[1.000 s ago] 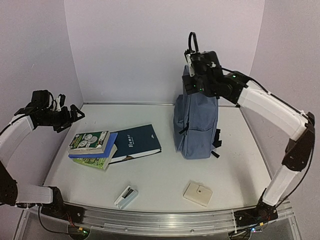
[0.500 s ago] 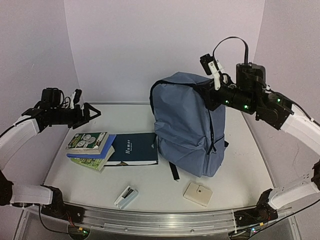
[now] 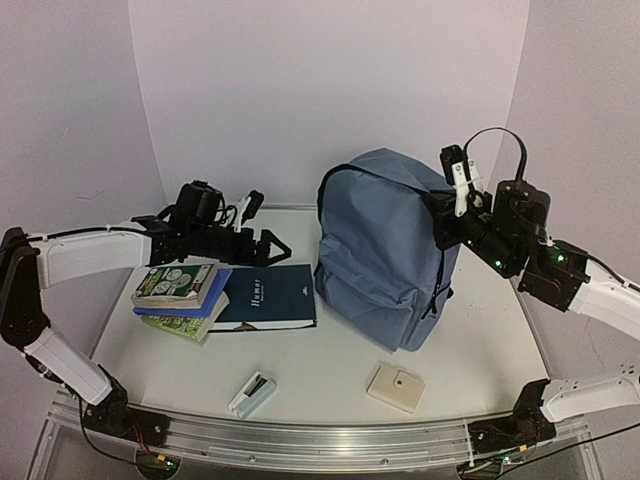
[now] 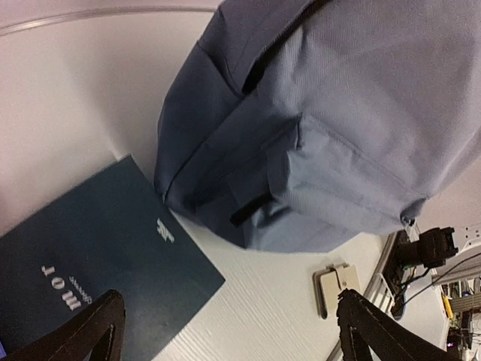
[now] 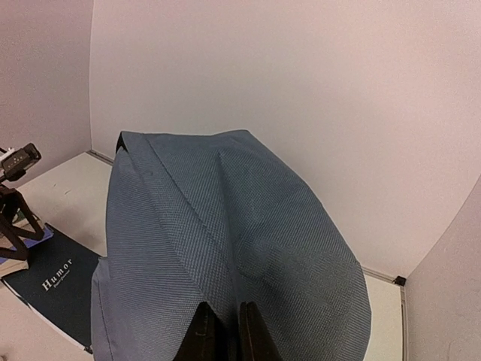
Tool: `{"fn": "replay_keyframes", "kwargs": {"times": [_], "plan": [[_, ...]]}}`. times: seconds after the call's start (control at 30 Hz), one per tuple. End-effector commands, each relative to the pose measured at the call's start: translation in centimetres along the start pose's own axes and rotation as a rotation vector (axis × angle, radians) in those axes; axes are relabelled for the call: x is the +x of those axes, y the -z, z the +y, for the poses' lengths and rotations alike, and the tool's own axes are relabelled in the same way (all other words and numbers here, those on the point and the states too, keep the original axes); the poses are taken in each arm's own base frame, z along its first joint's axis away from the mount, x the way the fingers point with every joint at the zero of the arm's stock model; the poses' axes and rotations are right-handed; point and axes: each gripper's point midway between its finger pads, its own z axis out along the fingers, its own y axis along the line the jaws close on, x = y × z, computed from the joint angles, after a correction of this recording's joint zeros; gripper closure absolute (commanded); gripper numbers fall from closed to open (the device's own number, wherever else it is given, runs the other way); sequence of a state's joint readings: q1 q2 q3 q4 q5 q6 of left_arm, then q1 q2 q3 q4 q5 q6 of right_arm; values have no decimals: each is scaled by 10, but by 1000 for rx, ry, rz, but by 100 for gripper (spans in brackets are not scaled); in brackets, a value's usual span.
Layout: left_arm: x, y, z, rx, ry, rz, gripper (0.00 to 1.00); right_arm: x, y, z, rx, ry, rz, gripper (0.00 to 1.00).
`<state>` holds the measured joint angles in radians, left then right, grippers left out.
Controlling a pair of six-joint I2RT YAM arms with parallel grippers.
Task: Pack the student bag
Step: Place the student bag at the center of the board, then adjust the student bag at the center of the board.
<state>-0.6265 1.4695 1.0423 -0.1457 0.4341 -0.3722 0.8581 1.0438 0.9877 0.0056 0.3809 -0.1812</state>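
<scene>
Fingers (image 5: pixel 204 331) of the right tool (image 5: pixel 225 320) sit nearly together, pinched on a fabric fold high on the student bag (image 3: pixel 385 260). The student bag stands upright toward the back edge of the counter (image 3: pixel 480 325), right of centre. Left tool (image 3: pixel 272 243): fingers wide apart, holding nothing, hovering over a dark blue book (image 3: pixel 268 295) that lies just left of the student bag. Stack of books (image 3: pixel 180 292) near the counter's left edge.

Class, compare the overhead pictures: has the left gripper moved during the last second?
Yes. The left gripper has travelled right, from the left end of the book stack to past its right end, toward the bag.
</scene>
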Motion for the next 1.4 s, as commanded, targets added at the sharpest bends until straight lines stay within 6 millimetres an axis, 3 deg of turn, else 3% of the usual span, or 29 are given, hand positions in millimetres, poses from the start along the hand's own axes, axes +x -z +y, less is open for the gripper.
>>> {"fn": "replay_keyframes", "kwargs": {"times": [0.0,0.17,0.27,0.4,0.77,0.9,1.07,1.23,1.37], "plan": [[-94,5,-32,55,-199,-272,4,-12,4,-15,67,-94,-48,89],[-130,-12,-37,45,-322,-327,14,-14,9,-25,111,-177,-57,78],[-143,-25,-33,21,-368,-321,18,-16,14,-27,104,-223,-56,67],[-153,-39,-33,31,-422,-320,23,-14,21,-25,66,-282,-40,62],[-154,-62,-48,168,-444,-289,39,0,27,-17,15,-323,7,62],[-153,-64,-51,199,-441,-292,57,3,26,-14,3,-322,19,64],[-155,-61,-55,213,-429,-295,89,7,23,-13,11,-330,30,67],[-155,-50,-51,170,-419,-336,99,16,13,-23,110,-340,54,76],[-151,-40,-59,194,-403,-328,100,26,1,-35,241,-341,77,79]]}}
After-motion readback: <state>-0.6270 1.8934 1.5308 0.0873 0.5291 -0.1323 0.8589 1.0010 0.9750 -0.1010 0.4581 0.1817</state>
